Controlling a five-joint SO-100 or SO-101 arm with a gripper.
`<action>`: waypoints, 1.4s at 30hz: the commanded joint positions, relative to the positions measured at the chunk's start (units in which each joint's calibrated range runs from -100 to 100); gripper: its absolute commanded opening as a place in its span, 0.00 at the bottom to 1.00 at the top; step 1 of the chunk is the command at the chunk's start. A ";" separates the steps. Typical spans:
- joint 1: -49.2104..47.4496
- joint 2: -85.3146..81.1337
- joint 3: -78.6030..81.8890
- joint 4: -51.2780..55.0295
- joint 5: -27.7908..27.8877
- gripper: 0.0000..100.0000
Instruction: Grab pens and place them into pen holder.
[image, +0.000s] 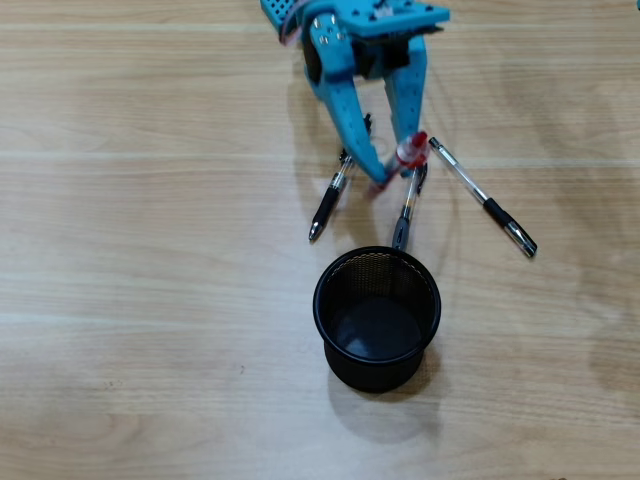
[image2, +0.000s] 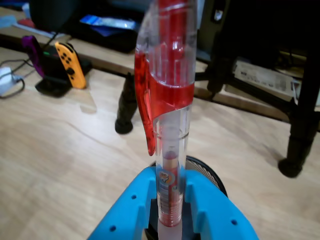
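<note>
Because the gripper (image: 392, 172) pinches the red pen (image2: 167, 100) low on its barrel, with most of its length standing free above the blue fingertips (image2: 212, 210) in the wrist view, the pen could pivot or slip in the clamp, by my reading, and strike the rim of the pen holder (image: 377, 318) instead of dropping in. That holder stands near the middle of the worktop (image: 120, 300), just ahead of the claw. Reaching in from the far edge, the arm slopes down toward it. Three other pens (image: 328, 201) lie around the claw.
</note>
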 joint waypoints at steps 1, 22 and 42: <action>0.18 -0.49 9.22 -26.47 -2.96 0.02; 5.17 23.11 1.47 -38.35 -4.48 0.02; 4.53 20.17 -0.70 -38.18 -6.62 0.11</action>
